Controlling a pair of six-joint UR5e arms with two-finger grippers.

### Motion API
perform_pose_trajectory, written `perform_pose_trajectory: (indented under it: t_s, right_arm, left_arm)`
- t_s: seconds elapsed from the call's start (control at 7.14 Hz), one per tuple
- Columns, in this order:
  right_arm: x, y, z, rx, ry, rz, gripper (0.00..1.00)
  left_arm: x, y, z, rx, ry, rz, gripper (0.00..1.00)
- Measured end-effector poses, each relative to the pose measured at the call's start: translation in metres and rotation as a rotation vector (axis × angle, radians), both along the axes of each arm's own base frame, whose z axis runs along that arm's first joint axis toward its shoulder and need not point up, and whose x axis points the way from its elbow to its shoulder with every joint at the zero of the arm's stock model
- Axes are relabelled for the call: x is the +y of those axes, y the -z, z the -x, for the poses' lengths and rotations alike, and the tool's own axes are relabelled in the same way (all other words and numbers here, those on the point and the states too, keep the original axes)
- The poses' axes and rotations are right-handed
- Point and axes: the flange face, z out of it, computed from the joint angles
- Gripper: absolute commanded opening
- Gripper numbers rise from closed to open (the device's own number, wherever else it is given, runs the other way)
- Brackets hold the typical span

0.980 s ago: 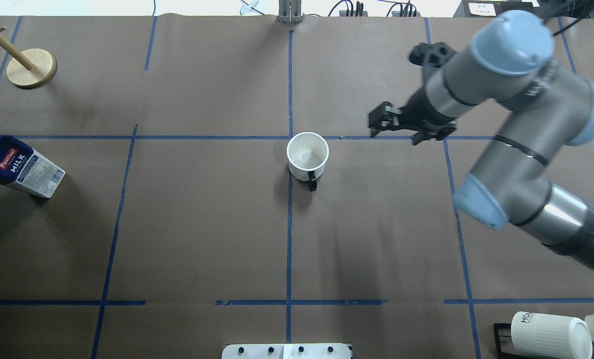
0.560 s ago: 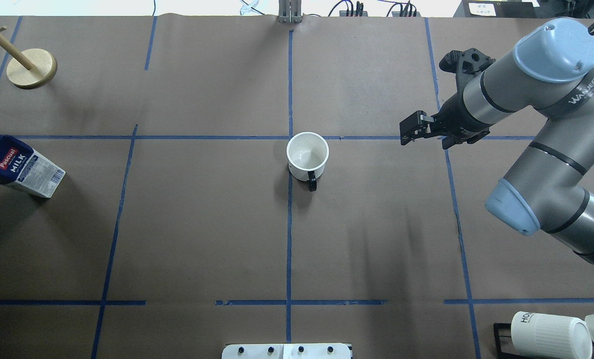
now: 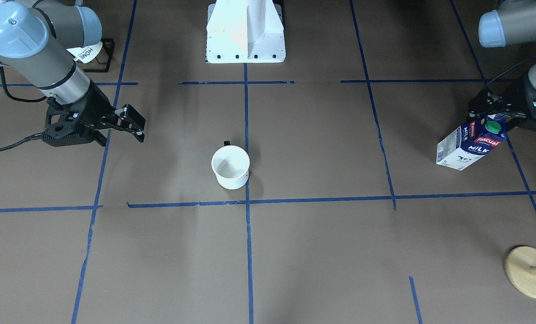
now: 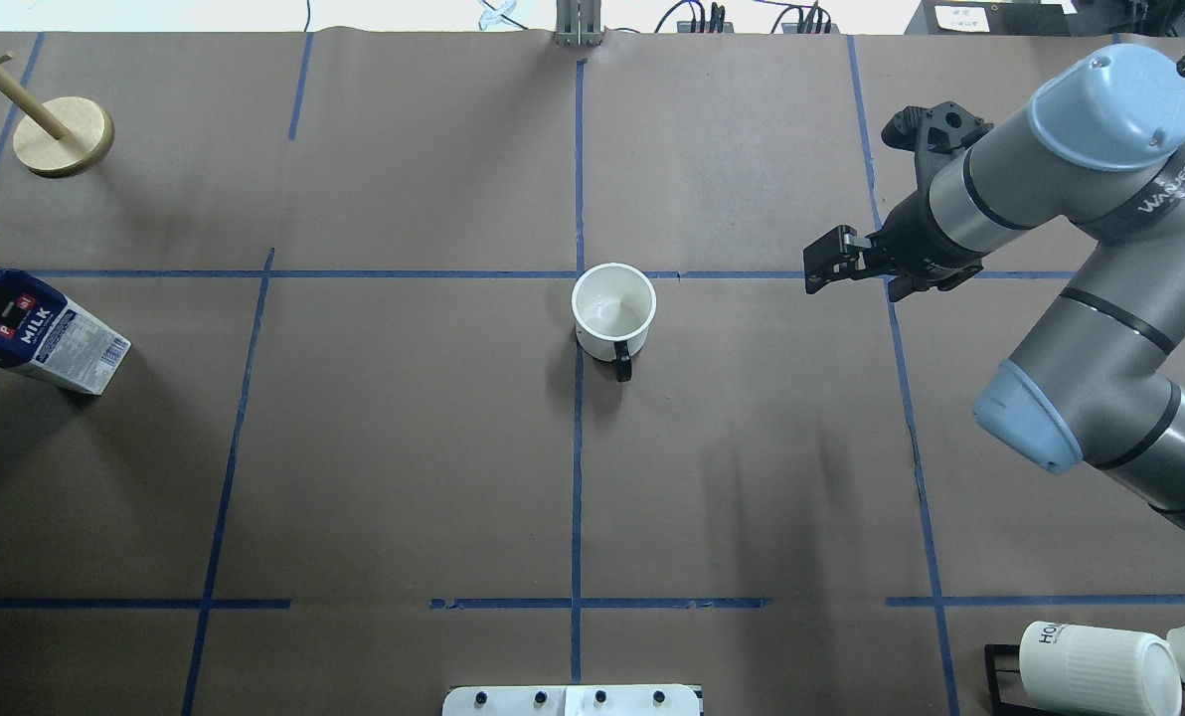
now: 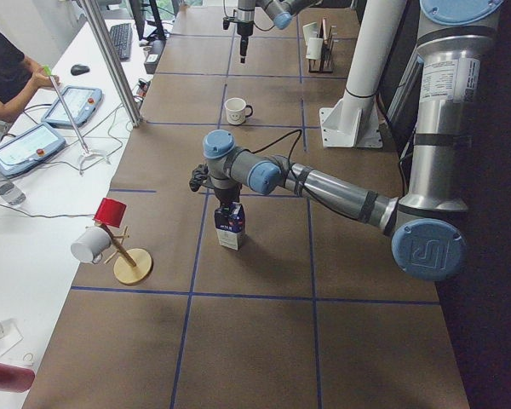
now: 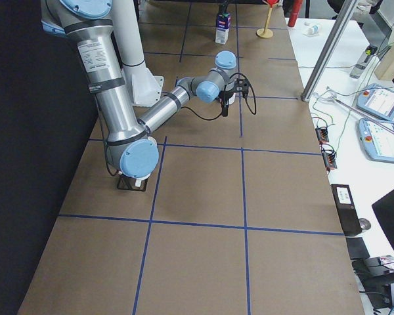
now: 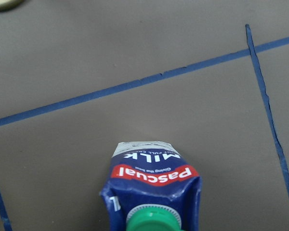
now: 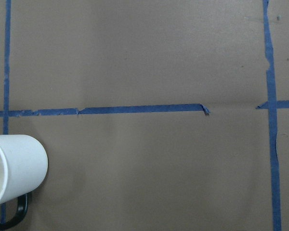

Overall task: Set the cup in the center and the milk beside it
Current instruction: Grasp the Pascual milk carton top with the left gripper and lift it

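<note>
The white cup (image 4: 612,303) stands upright with its black handle toward the robot. It sits just on the robot's side of the center (image 4: 580,273), where the tape lines cross. It also shows in the front view (image 3: 230,166) and in the right wrist view (image 8: 14,168). My right gripper (image 4: 819,267) is open and empty, well right of the cup. The milk (image 4: 51,338) stands at the table's far left. My left gripper (image 3: 493,112) is open and right over the carton's top. The left wrist view looks down on the milk's (image 7: 151,187) green cap.
A wooden mug stand (image 4: 63,136) is at the far left corner. A ribbed "HOME" mug (image 4: 1100,666) lies in a black holder at the near right. The robot's white base (image 3: 245,31) is at the table's near edge.
My right gripper has drawn away from the cup toward the right and then nearly stopped. My left gripper has come in over the milk's top and now hides its cap from above.
</note>
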Motion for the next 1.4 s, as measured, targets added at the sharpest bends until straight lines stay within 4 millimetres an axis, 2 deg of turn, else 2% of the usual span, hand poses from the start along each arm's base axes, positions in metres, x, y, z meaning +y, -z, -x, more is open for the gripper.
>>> perform_pose_trajectory:
  t_s: [0.14, 0.28, 0.42, 0.56, 0.7, 0.84, 0.98, 1.12, 1.26, 1.4]
  right_arm:
    - [0.001, -0.001, 0.001, 0.002, -0.001, 0.003, 1.00]
    - [0.002, -0.003, 0.003, 0.006, -0.003, 0.005, 1.00]
    - [0.004, -0.003, 0.004, 0.008, -0.003, 0.006, 1.00]
    - [0.004, -0.004, 0.005, 0.009, -0.002, 0.006, 1.00]
    - [0.005, -0.003, 0.004, 0.008, -0.003, 0.006, 1.00]
    - [0.010, -0.005, -0.001, 0.008, -0.002, 0.003, 1.00]
    - [0.023, -0.017, -0.020, 0.014, -0.002, 0.003, 1.00]
    - [0.038, -0.037, -0.054, 0.034, -0.004, -0.007, 1.00]
    - [0.047, -0.062, -0.094, 0.065, 0.009, -0.037, 1.00]
    - [0.052, -0.087, -0.128, 0.091, 0.036, -0.066, 1.00]
  left_arm:
    - [0.000, -0.004, -0.006, -0.016, -0.005, -0.005, 0.50]
    - [-0.001, -0.004, -0.008, -0.021, -0.007, -0.009, 0.12]
    - [-0.001, -0.002, -0.010, -0.021, -0.007, -0.014, 0.01]
    - [-0.002, 0.007, -0.010, -0.013, 0.000, -0.026, 0.00]
    - [-0.006, 0.033, -0.012, 0.009, 0.033, -0.034, 0.00]
    - [-0.015, 0.079, -0.017, 0.048, 0.106, -0.016, 0.00]
    - [-0.030, 0.146, -0.039, 0.094, 0.183, 0.033, 0.00]
    - [-0.035, 0.220, -0.088, 0.135, 0.214, 0.098, 0.00]
    - [-0.034, 0.284, -0.145, 0.161, 0.229, 0.162, 0.00]
    - [-0.040, 0.338, -0.209, 0.162, 0.260, 0.216, 0.00]
